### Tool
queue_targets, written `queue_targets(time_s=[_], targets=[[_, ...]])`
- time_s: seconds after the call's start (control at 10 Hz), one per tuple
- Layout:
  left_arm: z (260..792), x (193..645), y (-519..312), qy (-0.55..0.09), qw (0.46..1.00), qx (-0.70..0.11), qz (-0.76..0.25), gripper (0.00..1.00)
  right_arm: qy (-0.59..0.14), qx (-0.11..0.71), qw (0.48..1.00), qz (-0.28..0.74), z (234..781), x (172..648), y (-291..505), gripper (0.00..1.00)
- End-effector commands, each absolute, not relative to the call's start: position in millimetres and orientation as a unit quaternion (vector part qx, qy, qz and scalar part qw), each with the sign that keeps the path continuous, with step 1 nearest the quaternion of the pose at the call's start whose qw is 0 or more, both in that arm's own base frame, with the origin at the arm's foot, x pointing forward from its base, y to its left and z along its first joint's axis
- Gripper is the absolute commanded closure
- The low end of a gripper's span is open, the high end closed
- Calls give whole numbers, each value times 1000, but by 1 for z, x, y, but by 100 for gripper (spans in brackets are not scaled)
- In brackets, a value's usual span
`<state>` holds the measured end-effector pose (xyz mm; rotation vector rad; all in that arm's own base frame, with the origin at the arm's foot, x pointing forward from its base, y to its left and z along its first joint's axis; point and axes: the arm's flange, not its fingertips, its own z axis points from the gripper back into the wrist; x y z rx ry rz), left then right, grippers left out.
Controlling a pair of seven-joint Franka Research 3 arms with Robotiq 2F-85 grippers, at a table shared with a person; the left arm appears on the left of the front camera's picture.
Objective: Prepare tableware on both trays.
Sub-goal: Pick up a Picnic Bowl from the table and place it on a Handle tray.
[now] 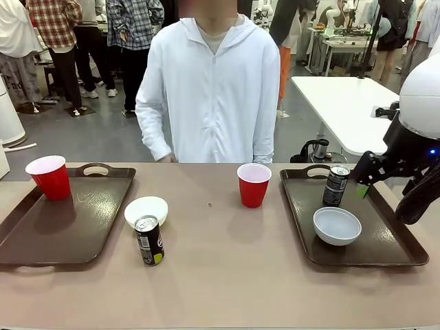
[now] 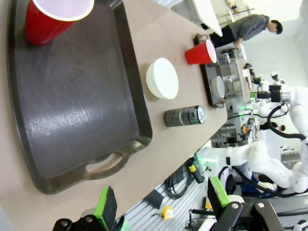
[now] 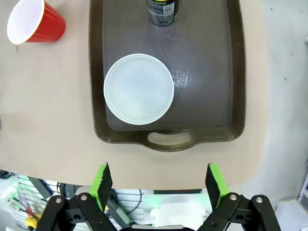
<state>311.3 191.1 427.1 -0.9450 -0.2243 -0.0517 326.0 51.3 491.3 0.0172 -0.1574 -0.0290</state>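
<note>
Left tool [image 2: 161, 188], right tool [image 3: 158, 169] spread, left tray [image 1: 69, 234] holding red cup [image 1: 49, 177], right tray [image 1: 386, 240] holding grey bowl [image 1: 337, 225] and can [image 1: 335, 185]

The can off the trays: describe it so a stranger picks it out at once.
Start at the left tray, which holds one red cup. Just off its right rim a cream-white bowl sits on the bare table, and the can stands upright directly in front of it, nearer the robot. The other can stands on the right tray; this one stands on the table.
</note>
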Motion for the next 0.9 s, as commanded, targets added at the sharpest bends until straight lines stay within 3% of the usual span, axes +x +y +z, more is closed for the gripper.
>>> queue_targets(time_s=[0.0, 0.2, 0.4, 0.8], targets=[[428, 311, 192, -112, 880, -460, -26, 0, -83, 11, 996, -11, 489, 330, 53, 0], [427, 311, 191, -108, 884, -454, -25, 0, -79, 9, 997, -14, 491, 326, 51, 0], [461, 315, 180, -106, 913, -394, 2, 0, -35, 163, 986, -25, 499, 327, -9, 0], [548, 310, 106, -107, 972, -199, -63, 0, -46, 330, 942, -42, 490, 344, -126, 0]])
